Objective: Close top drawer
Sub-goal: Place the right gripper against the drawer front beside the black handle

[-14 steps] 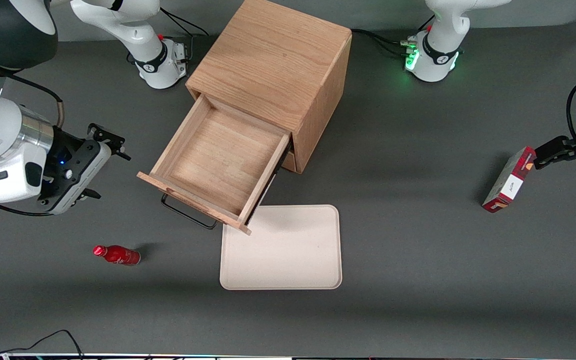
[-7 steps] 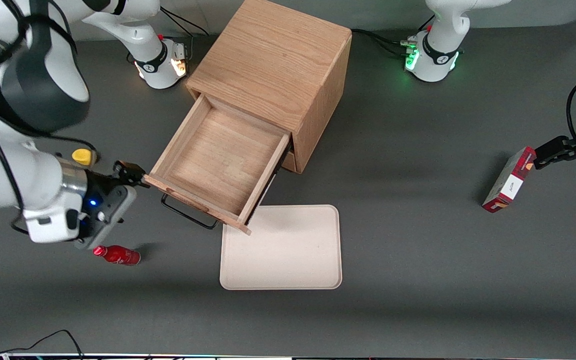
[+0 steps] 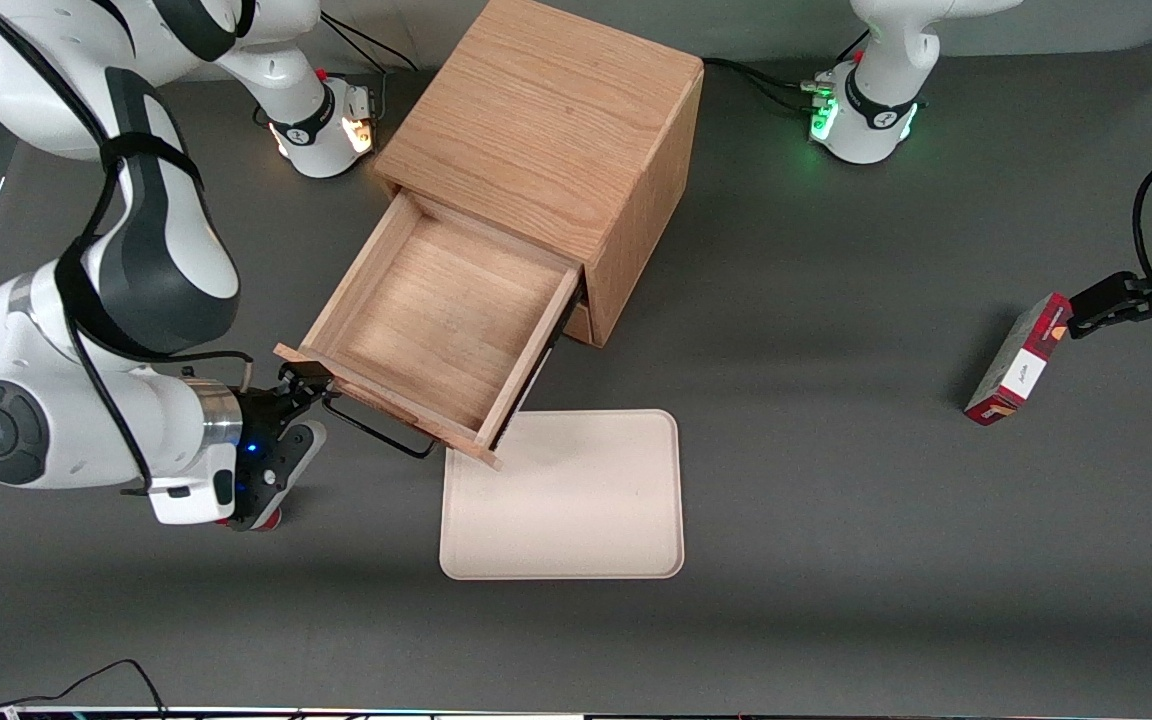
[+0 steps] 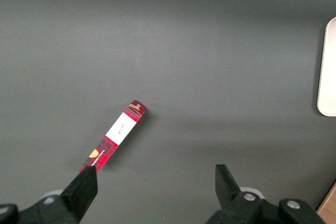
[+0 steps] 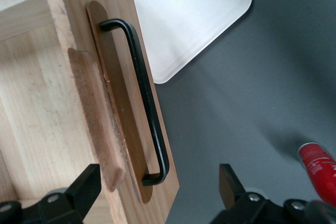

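Front view: top drawer (image 3: 441, 325) pulled far out of the wooden cabinet (image 3: 546, 130), tray bare inside, front panel facing the desk's near edge and slightly toward the working arm's end. Black wire handle (image 3: 376, 428) hanging off that panel. Gripper (image 3: 304, 388) right at the panel's end nearest the working arm, level with the handle's end.

Right wrist view: fingers (image 5: 84, 187) spread wide, holding nothing; one finger on the tray side of the panel, the other out on the handle (image 5: 142, 98) side, so the panel's end sits between them. Contact with the wood not clear from either view.

Cream tray (image 3: 562, 495) flat on the desk just below the drawer's other front corner; red bottle (image 5: 317, 169) lying close by the gripper, mostly hidden under the wrist from the front.

Step in hand, by judgement: lining up for the push, drawer not yet moved in. Next move calls for bearing on the panel face and driving straight along the runners toward the cabinet, not skewing the tray.
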Action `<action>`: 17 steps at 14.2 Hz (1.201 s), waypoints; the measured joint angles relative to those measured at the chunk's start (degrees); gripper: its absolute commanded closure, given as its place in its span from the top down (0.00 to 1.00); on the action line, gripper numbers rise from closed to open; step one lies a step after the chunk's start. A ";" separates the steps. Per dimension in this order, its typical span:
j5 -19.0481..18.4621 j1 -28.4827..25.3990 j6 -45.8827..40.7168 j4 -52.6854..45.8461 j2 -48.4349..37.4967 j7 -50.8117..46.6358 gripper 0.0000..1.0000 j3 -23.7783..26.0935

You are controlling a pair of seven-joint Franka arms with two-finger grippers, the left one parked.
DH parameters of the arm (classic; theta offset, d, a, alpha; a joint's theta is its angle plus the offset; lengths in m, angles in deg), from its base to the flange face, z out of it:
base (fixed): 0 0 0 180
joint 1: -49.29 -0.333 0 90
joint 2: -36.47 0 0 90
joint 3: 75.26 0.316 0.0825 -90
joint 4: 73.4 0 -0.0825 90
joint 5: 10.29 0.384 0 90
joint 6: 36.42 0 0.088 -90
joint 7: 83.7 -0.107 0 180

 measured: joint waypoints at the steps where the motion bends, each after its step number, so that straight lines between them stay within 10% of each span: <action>1: 0.68 0.10 0.46 0.67 0.30 -0.15 1.00 -0.03; 17: 2.66 0.26 5.71 2.89 3.55 -5.97 1.00 -0.12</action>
